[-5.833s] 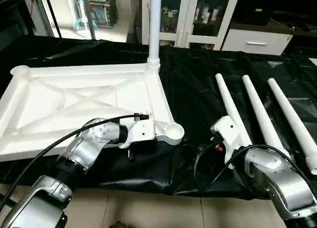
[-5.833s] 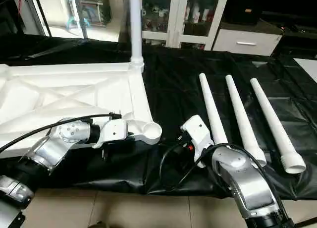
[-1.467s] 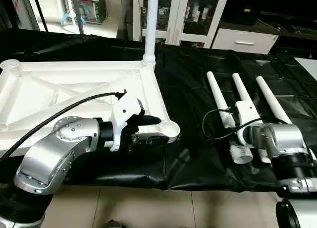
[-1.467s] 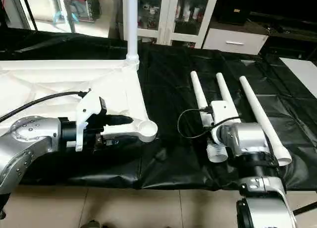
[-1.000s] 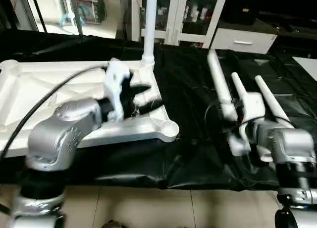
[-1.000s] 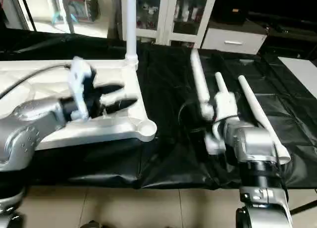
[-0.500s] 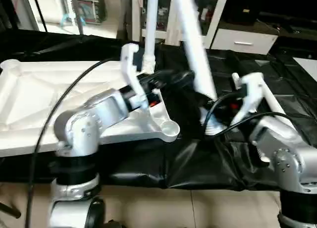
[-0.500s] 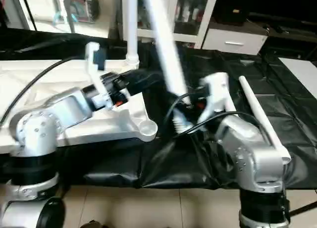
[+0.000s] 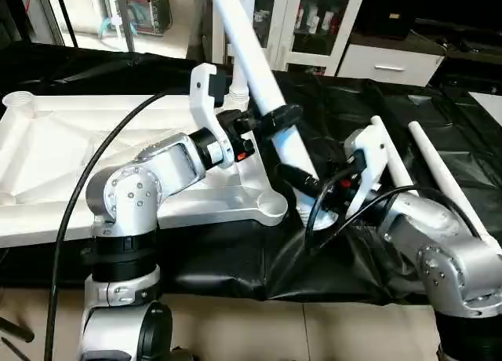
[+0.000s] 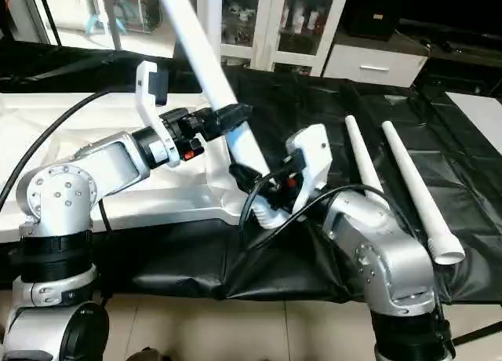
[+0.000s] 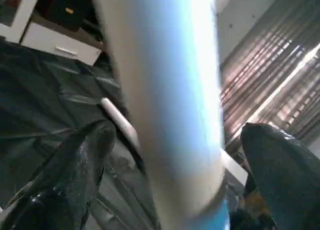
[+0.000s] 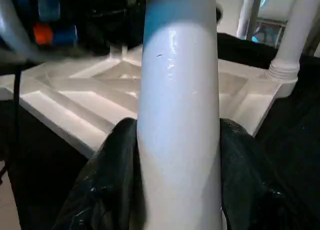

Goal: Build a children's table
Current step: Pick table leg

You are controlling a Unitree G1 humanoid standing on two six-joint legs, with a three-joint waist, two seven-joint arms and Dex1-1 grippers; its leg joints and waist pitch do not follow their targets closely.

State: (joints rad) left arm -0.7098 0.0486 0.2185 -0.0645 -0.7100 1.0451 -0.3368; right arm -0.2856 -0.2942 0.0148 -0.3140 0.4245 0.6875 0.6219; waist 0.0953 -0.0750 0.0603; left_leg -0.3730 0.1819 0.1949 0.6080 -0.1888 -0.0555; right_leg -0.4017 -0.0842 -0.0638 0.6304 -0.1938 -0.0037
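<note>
The children's table top (image 9: 70, 149) lies upside down on the left, ribs up. One leg (image 12: 300, 30) stands upright in its far right corner socket. My right gripper (image 9: 306, 180) is shut on a second leg (image 9: 251, 55) near its thick lower end. It holds that leg up at a slant just to the right of the near right corner socket (image 9: 271, 208), with the thin end leaning up and to the left. My left gripper (image 9: 274, 125) is open, one finger (image 11: 85, 155) on each side of this leg higher up. Two more legs (image 10: 362, 169) (image 10: 412, 196) lie on the right.
A black sheet (image 9: 329, 102) covers the work surface, bunched up under my right arm. Tiled floor (image 9: 259, 330) runs along its near edge. White cabinets (image 9: 329, 23) and a low drawer unit (image 9: 392, 63) stand behind.
My right gripper has lifted one leg off the sheet and swung it over toward the table top's near right corner. My left arm rose from the table top's edge and its open fingers now straddle the leg.
</note>
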